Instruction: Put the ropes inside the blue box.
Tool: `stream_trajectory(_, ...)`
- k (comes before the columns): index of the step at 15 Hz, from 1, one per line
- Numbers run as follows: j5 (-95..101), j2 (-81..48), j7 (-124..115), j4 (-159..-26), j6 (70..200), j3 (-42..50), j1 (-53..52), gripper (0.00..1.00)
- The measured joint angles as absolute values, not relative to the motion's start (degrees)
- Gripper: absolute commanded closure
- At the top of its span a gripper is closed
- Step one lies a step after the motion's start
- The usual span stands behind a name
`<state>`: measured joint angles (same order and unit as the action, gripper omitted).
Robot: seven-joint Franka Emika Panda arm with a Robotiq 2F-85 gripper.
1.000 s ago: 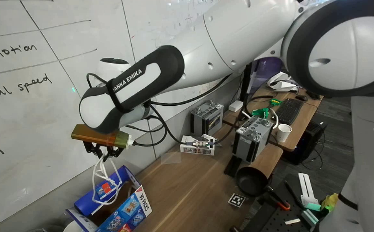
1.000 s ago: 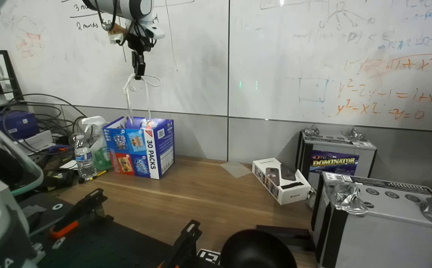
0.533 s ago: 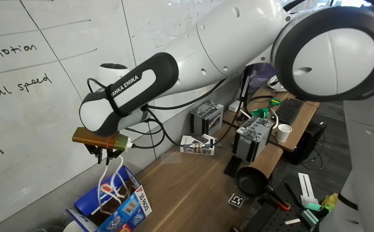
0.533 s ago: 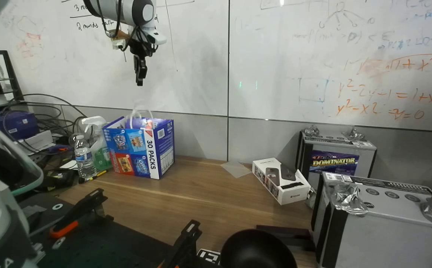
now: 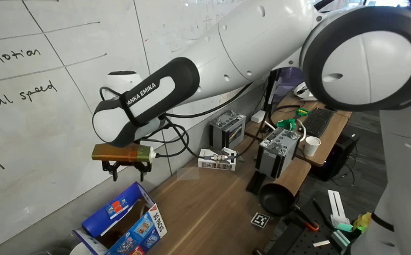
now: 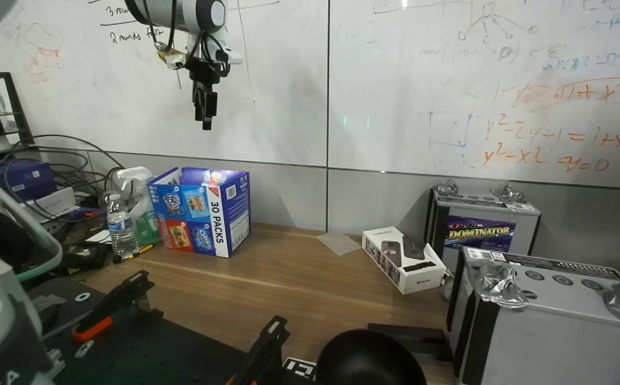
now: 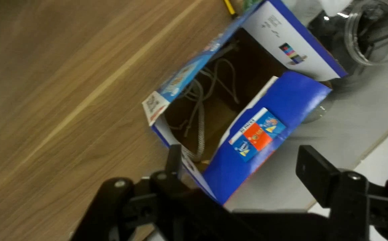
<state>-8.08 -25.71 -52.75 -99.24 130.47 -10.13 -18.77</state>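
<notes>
Gripper (image 5: 128,175), one, jaws parted and empty, above the blue box (image 6: 199,213); ropes (image 7: 201,112), white, lying loose inside; risk: if you swing away too low, you may catch its open flap (image 7: 291,97) and tip it

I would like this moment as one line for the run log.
gripper: open, empty, above blue box | ropes: loose loops inside blue box | goal: appears met

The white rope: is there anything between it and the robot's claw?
Nothing visible stands in between. The gripper hangs open above the blue box, and through its open top the wrist view shows the white rope lying inside, where it belongs. The blue flap stands along one side of the opening.
</notes>
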Motion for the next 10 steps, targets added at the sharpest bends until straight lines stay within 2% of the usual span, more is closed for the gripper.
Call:
stream_trajectory(6, -2.36, -11.41, -42.9, -108.83, 109.05, -8.93, -16.42, 0.01)
stream_trajectory(10, 3.13, 0.79, -33.45, -117.97, 102.88, -8.97, -15.44, 0.0)
